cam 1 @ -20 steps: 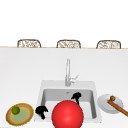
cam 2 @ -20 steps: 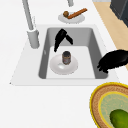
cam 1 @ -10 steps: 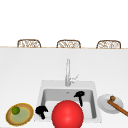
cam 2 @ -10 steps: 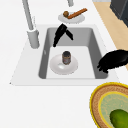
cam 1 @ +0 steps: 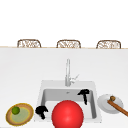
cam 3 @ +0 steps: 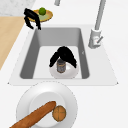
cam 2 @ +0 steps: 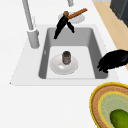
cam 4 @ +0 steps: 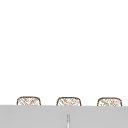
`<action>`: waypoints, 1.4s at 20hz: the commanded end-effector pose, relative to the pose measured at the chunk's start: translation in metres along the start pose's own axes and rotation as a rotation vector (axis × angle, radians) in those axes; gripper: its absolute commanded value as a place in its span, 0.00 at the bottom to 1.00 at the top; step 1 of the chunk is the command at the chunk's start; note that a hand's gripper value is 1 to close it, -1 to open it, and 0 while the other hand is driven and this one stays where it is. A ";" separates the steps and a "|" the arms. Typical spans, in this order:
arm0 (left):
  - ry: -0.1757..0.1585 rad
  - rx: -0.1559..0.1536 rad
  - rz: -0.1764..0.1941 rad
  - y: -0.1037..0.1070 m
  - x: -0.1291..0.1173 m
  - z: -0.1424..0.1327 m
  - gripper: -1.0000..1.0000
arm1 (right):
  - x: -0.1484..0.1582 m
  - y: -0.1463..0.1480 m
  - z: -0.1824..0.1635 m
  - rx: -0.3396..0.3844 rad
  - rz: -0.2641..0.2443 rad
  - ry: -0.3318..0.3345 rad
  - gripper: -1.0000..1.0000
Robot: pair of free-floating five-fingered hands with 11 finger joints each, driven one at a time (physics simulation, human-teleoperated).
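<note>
- Above the sink (cam 2: 100, 53), toward its right end: right hand (cam 1: 84, 93), fingers hanging down, loosely spread, holding nothing; it hovers to the right of a small dark jar (cam 2: 66, 57).
- Jar stands upright on a white plate (cam 2: 58, 67) at the middle of the basin floor.
- Left hand (cam 1: 41, 111) at the sink's front-left corner, fingers curled downward, empty.
- Counter, left edge: woven plate (cam 1: 26, 117) with a green fruit (cam 1: 16, 110).
- Counter, right edge: white dish (cam 1: 105, 103) carrying a baguette (cam 1: 117, 107).

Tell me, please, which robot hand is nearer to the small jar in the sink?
The right robot hand: it hangs higher up and to the right of the small jar on the white plate. The left robot hand hovers off by the sink's left end.
</note>
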 end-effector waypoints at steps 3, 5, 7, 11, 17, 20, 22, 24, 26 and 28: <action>0.000 0.000 0.000 0.000 0.000 0.000 0.50 | -0.015 0.017 0.028 -0.049 -0.022 -0.027 0.00; 0.000 0.000 0.000 0.000 0.000 0.000 0.50 | -0.018 0.026 0.039 -0.081 -0.014 -0.024 0.00; 0.000 0.000 0.000 0.000 0.000 0.000 0.50 | -0.022 0.039 0.051 -0.093 0.011 -0.017 0.00; 0.000 0.000 0.000 0.000 0.000 0.000 0.50 | -0.029 0.056 0.072 -0.107 0.012 -0.015 0.00; 0.000 0.000 0.000 0.000 0.000 0.000 0.50 | -0.038 0.090 0.107 -0.149 0.008 -0.040 0.00; 0.000 0.000 0.000 0.000 0.000 0.000 0.50 | -0.039 0.105 0.123 -0.176 0.001 -0.054 0.00; 0.000 0.000 0.000 0.000 0.000 0.000 0.50 | -0.034 0.110 0.132 -0.188 -0.021 -0.034 0.00; 0.000 0.000 0.000 0.000 0.000 0.000 0.50 | -0.030 0.114 0.142 -0.201 -0.035 -0.029 0.00; 0.000 0.000 0.000 0.000 0.000 0.000 0.50 | -0.027 0.120 0.154 -0.202 -0.044 -0.022 0.00; 0.000 0.000 0.000 0.000 0.000 0.000 0.50 | -0.023 0.122 0.167 -0.192 -0.053 -0.016 0.00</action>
